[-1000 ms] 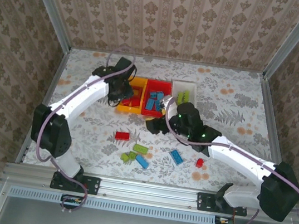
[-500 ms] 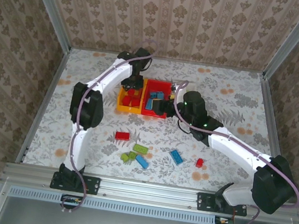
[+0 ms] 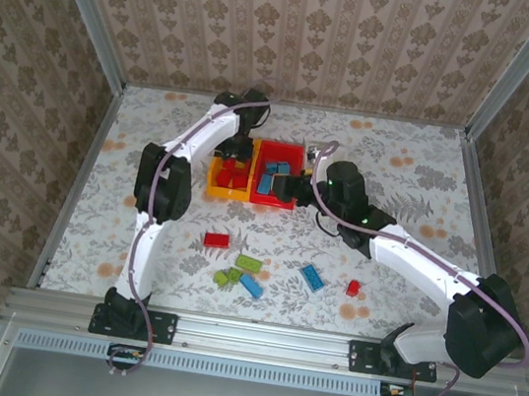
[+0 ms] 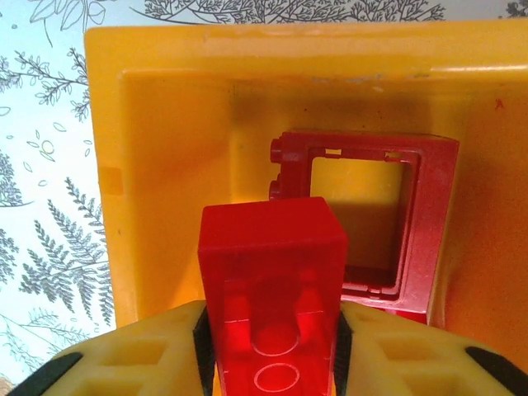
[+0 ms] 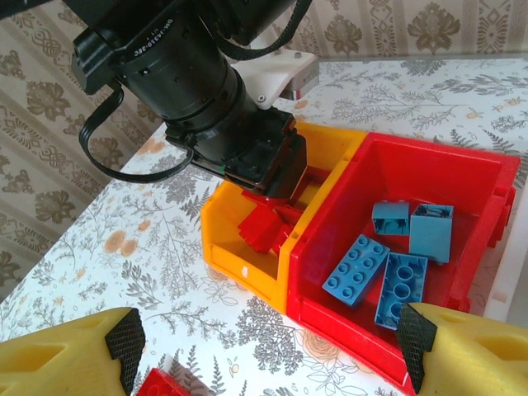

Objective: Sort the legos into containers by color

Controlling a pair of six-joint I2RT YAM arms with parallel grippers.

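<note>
Legos lie loose on the floral table in front of the bins. From above you can count a long red lego on the left and a cluster of three lime green pieces and a blue one in the middle. A second blue lego lies to the right, with a small red lego beyond it.

Your left gripper is clenched on a red brick, which stands pinched between the two yellow fingers. The brick hangs inside the rim of the yellow-orange bin, above its floor. In that bin you see an open square red frame lying against the right wall, just beyond the held brick. You cannot tell whether brick and frame touch.

The red bin stands right beside the yellow-orange one, wall against wall. It holds four blue bricks: two lie toward the front, one studs up and one upside down, and two sit farther back.

Your right gripper is released and holds nothing. Its fingers are spread wide as it hovers near the front of the red bin. The corner of another red piece shows on the table just below it.
</note>
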